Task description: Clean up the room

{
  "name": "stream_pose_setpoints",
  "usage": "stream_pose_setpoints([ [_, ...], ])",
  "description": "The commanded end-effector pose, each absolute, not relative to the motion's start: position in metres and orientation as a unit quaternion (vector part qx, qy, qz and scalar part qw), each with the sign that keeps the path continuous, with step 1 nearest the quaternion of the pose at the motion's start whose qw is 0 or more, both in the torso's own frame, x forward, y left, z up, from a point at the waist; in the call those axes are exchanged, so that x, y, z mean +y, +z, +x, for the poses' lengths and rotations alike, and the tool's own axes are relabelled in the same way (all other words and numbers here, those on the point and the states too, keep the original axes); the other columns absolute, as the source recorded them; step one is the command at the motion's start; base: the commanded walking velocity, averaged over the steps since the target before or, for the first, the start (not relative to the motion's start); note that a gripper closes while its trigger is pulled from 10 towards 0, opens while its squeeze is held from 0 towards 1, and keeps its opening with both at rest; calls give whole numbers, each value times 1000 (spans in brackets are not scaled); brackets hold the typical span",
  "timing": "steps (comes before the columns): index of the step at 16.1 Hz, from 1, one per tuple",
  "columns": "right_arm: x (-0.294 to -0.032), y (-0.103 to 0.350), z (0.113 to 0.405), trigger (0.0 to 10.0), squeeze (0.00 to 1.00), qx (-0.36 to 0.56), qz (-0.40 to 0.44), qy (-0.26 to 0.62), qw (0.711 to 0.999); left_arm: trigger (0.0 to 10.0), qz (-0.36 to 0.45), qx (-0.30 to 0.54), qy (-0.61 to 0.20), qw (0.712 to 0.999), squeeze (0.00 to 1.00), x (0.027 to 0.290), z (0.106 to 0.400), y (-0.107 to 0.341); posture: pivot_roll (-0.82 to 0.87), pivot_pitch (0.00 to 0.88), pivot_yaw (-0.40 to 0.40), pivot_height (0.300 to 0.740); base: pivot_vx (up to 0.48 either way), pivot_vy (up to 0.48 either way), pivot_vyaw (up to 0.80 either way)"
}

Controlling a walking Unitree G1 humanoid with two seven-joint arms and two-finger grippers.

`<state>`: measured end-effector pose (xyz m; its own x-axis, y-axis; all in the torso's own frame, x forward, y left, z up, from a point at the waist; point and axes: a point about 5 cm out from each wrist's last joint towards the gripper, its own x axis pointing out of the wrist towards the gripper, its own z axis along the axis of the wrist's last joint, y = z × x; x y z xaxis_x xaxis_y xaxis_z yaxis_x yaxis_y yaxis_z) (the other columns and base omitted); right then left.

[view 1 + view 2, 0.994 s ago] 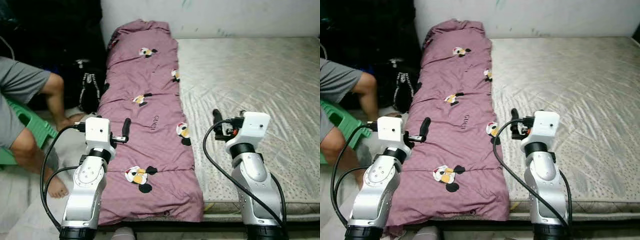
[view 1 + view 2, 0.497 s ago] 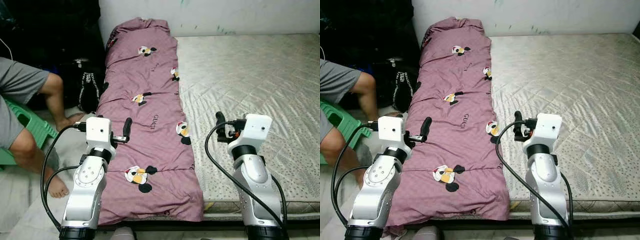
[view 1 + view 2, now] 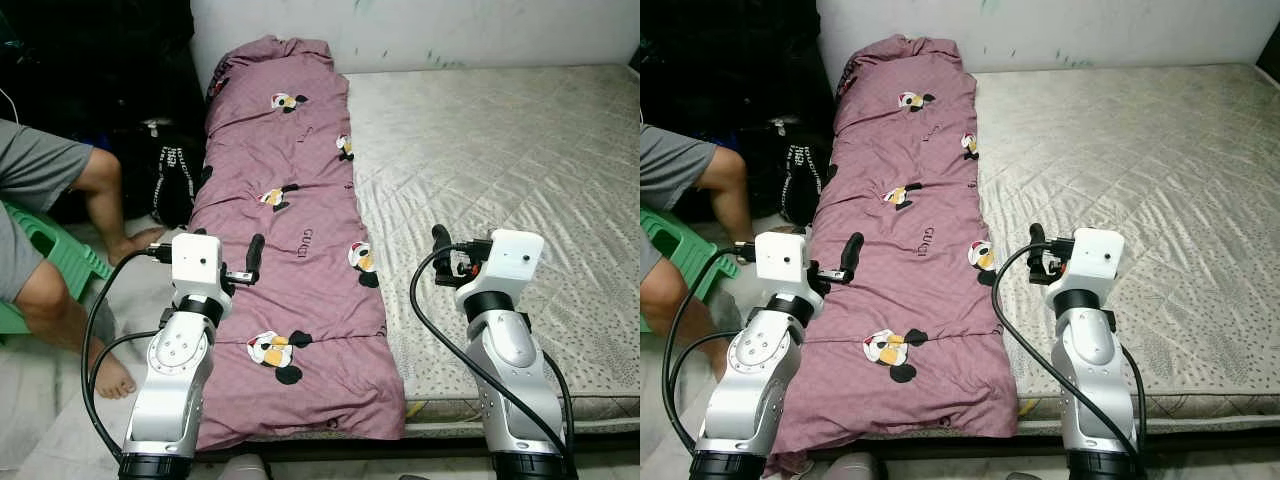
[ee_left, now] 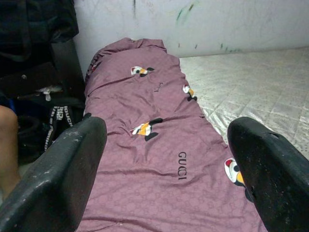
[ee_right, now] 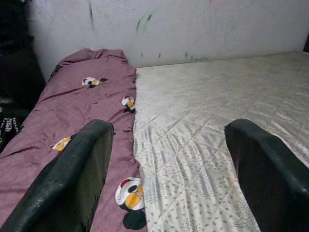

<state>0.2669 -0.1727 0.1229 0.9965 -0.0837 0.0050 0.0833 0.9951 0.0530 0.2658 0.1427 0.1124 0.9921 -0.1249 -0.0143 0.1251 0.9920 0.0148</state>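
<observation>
Hovering over one mattress (image 3: 520,150), two hands, left hand (image 3: 254,258) and right hand (image 3: 440,256), fingers spread; one purple quilt (image 3: 290,230)

- A bare quilted mattress (image 3: 500,150) in pale grey-beige takes up the middle and right, running to the far wall.
- The far wall (image 3: 450,30) is off-white, with small green and dark smudges.
- A dark, shadowed area (image 3: 100,60) lies at the far left.
- A green plastic stool (image 3: 55,255) stands on the left, a person (image 3: 40,200) seated on it.
- The pale floor (image 3: 60,400) shows near left.
- Light is even and soft.
</observation>
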Motion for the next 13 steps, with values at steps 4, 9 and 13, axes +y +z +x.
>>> stream_pose_setpoints([
  [4, -172, 123, 268, 10000, 0, -6, 25, -41, 999, 10000, 9, 5, -65, 998, 0, 144, 266, 113, -48, 0, 22, 740, 0, 0, 0],
  [9, -172, 123, 268, 10000, 0, -6, 25, -41, 999, 10000, 9, 5, -65, 998, 0, 144, 266, 113, -48, 0, 22, 740, 0, 0, 0],
  [13, -172, 123, 268, 10000, 0, -6, 25, -41, 999, 10000, 9, 5, -65, 998, 0, 144, 266, 113, -48, 0, 22, 740, 0, 0, 0],
])
